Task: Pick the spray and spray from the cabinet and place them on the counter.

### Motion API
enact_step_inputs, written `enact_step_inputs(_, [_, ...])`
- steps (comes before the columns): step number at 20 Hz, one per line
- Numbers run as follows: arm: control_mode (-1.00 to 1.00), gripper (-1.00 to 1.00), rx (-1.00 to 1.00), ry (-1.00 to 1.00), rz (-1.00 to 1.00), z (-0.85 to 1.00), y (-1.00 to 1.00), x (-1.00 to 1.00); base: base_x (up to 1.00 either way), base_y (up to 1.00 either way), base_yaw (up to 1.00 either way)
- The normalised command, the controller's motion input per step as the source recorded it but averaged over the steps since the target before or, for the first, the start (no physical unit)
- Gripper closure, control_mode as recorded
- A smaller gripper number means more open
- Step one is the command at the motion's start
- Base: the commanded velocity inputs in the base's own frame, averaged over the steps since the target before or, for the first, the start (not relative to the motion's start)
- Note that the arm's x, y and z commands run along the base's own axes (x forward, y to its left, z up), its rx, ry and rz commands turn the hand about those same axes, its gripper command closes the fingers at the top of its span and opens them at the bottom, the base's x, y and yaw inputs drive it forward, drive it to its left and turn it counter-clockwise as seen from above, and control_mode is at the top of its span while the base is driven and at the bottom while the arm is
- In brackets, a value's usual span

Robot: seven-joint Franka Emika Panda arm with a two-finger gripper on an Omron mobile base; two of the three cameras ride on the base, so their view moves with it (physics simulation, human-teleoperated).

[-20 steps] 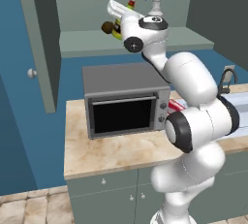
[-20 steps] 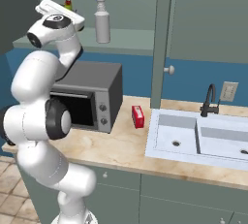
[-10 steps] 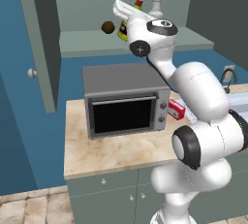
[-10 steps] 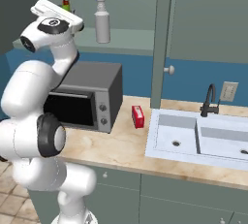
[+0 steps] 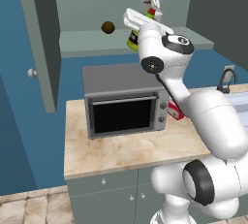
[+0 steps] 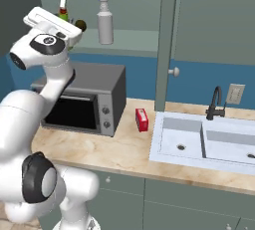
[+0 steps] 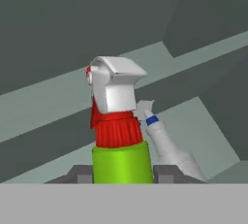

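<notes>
The claw [image 7: 122,173] pinches the green spray bottle [image 7: 121,157] between its tips, above the cabinet [image 5: 121,43] shelf. The grey-white spray bottle [image 7: 167,148] stands just behind. Best to withdraw straight, keeping upright, then lower to the counter [image 5: 131,148].

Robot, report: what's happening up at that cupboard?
Jaws closed around green spray bottle in the cabinet. Grey-white spray bottle waiting on the shelf. Brown ball nearby, not in the way.
</notes>
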Motion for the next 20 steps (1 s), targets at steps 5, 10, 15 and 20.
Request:
enact_step_inputs(5, [-1.0,1.0,-0.02,0.0,-0.03,0.0,-0.17,-0.73,0.0,0.0,0.0])
enact_step_inputs(10, [-1.0,1.0,-0.02,0.0,-0.03,0.0,-0.15,-0.72,0.0,0.0,0.0])
enact_step_inputs(15, [-1.0,1.0,-0.05,0.05,-0.03,0.0,-0.11,-0.65,0.0,0.0,0.0])
enact_step_inputs(20, [-1.0,1.0,-0.07,0.14,0.0,-0.09,0.0,-0.56,0.0,0.0,0.0])
